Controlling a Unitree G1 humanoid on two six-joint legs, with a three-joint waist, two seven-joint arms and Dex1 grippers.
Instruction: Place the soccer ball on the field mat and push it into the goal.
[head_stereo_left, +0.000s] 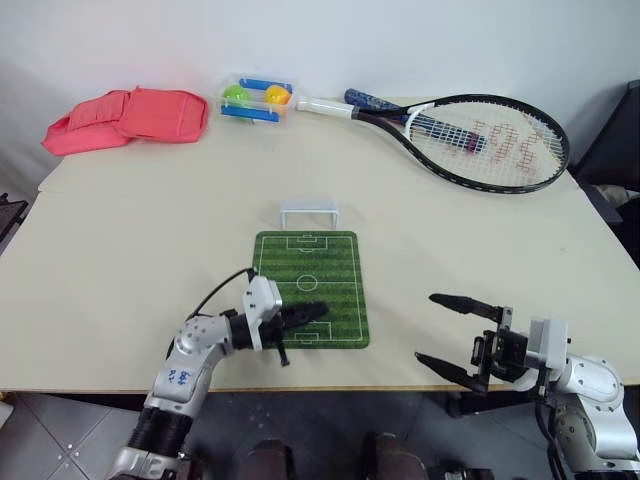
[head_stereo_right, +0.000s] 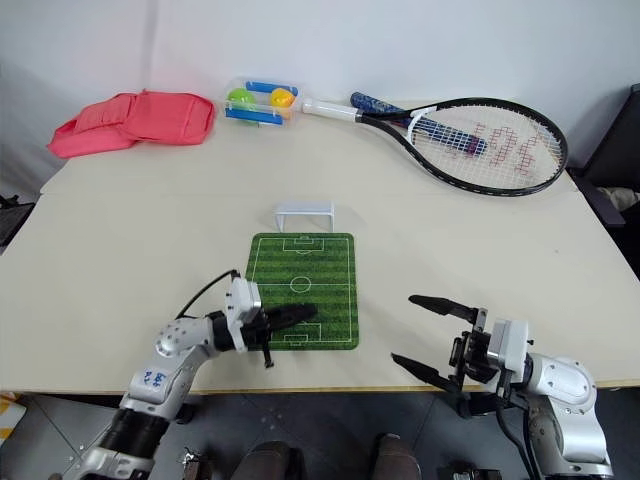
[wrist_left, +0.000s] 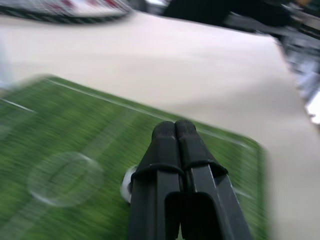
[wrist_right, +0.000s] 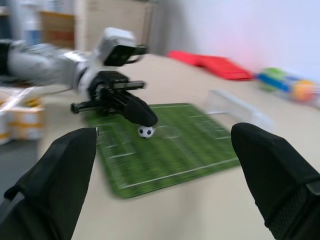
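The green field mat (head_stereo_left: 320, 260) lies at the table's middle front, and the small white goal (head_stereo_left: 309, 212) stands just past its far edge. My left gripper (head_stereo_left: 318, 311) is shut with nothing between its fingers and reaches level over the mat's near half. The tiny black-and-white soccer ball (wrist_right: 146, 131) rests on the mat right under those fingertips, close to the centre circle; in the left wrist view the soccer ball (wrist_left: 127, 184) peeks out beside the fingers (wrist_left: 167, 150). My right gripper (head_stereo_left: 428, 328) hangs open at the table's front right, off the mat.
A tennis racket (head_stereo_left: 480, 140) lies at the back right. At the back centre a clear box (head_stereo_left: 256, 98) holds a green ball and a yellow-orange one. A red pouch (head_stereo_left: 130, 118) sits at the back left. The table's front edge runs just below both grippers.
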